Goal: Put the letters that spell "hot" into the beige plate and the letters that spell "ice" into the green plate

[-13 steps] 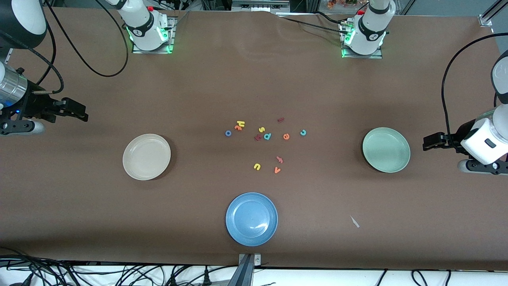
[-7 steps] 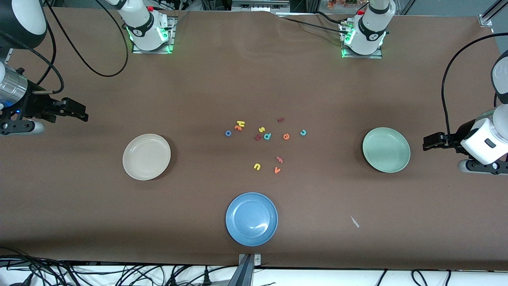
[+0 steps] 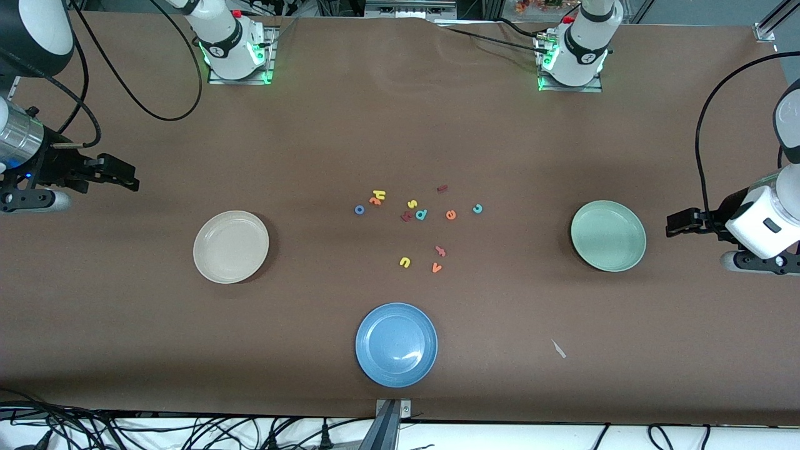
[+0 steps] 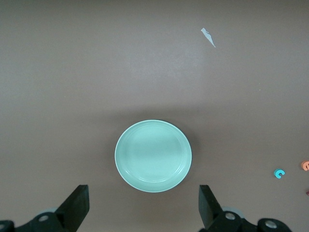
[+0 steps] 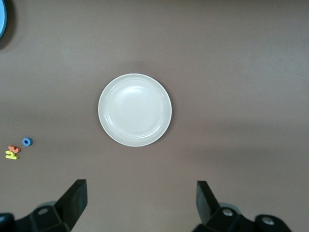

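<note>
Left claw (image 4: 144, 212) waits spread apart above the table beside the green plate (image 3: 608, 235); right claw (image 5: 140, 208) likewise beside the beige plate (image 3: 230, 246)

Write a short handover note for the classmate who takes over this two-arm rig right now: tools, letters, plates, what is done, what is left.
Left tool: open, empty, waiting at its end of the table beside the green plate.
Right tool: open, empty, waiting at its end near the beige plate.
Letters: all loose mid-table between the plates.
Done: nothing; both plates hold no letters.
Left: all the letters.
</note>
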